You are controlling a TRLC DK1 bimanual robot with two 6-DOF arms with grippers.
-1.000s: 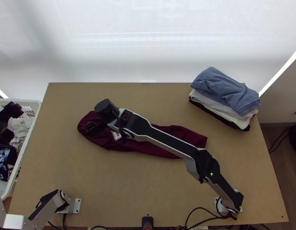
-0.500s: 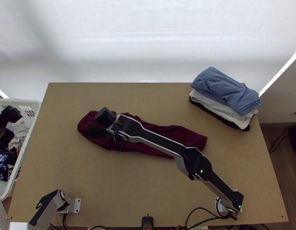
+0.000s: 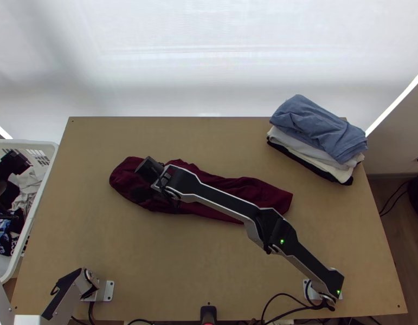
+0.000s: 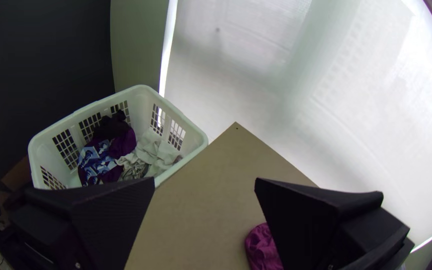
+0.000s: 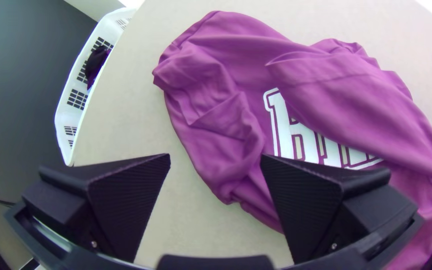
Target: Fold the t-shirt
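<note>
My right end effector (image 5: 216, 160), fingers parted and gripping nothing, hangs over the maroon t-shirt (image 3: 257, 196), which lies mid-surface (image 3: 209, 265) in a long, narrow, rumpled strip, its white print (image 5: 296, 139) partly covered. My left (image 4: 205, 181), also spread, waits empty. Lengthwise folding looks largely done; smoothing, folding the strip shorter and perhaps stacking appear left.

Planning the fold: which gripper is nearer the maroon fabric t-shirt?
Right. Right gripper is over the left end of the t-shirt; left gripper is well off to its left.
</note>
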